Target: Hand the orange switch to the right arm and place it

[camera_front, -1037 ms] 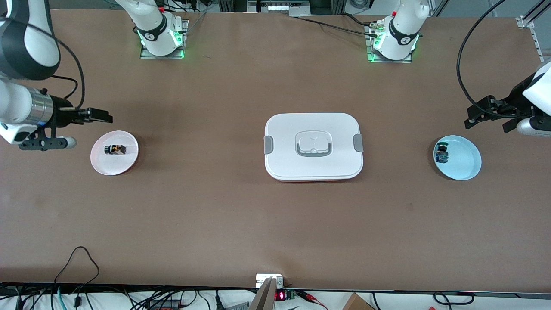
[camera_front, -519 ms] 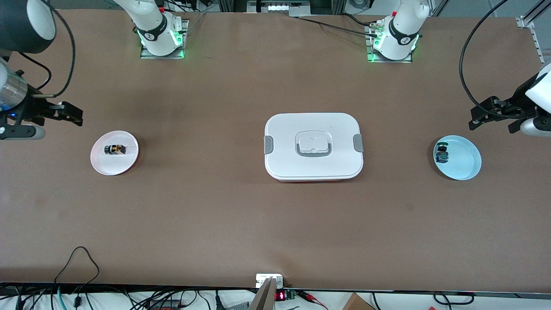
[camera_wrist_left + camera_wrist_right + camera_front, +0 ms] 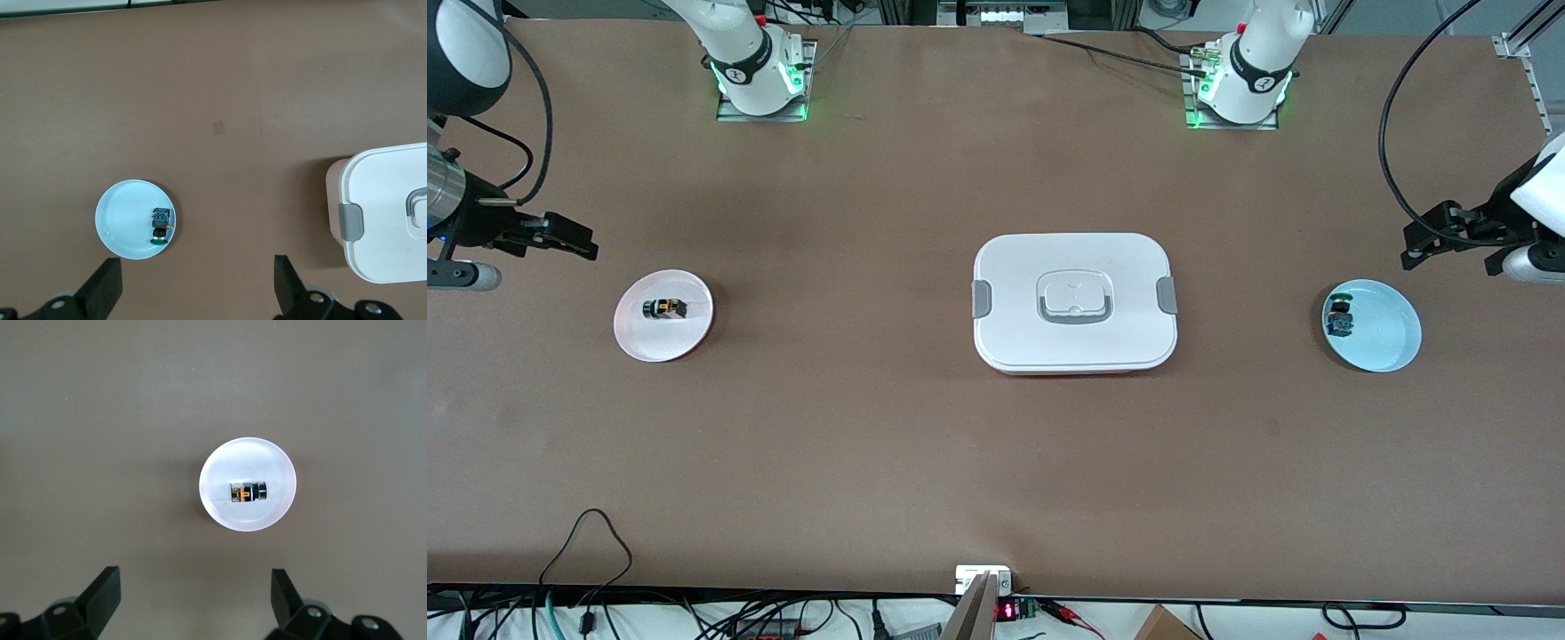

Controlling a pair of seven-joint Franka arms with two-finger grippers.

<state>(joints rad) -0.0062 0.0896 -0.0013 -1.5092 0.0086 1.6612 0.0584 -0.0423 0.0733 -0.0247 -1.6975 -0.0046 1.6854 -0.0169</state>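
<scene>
The orange switch (image 3: pixel 664 308) lies on its side on a pale pink plate (image 3: pixel 649 342) toward the right arm's end of the table. In the right wrist view the switch (image 3: pixel 248 492) and the plate (image 3: pixel 247 457) sit well ahead of the fingers. My right gripper (image 3: pixel 589 245) is open and empty, in the air over bare table beside that plate; its jaws (image 3: pixel 193 600) stand wide apart. My left gripper (image 3: pixel 1410 251) is open and empty over bare table beside a light blue plate (image 3: pixel 1392 338); its jaws (image 3: pixel 198 287) also stand wide apart.
A blue switch with a green cap (image 3: pixel 1339 318) lies on the light blue plate, also in the left wrist view (image 3: pixel 160 225). A closed white lunch box (image 3: pixel 1074 302) with grey clips sits mid-table. Cables run along the table's front edge (image 3: pixel 587 533).
My right gripper has drawn back from over the pink plate's edge toward the right arm's end of the table. My left gripper has shifted slightly. The switches have not moved.
</scene>
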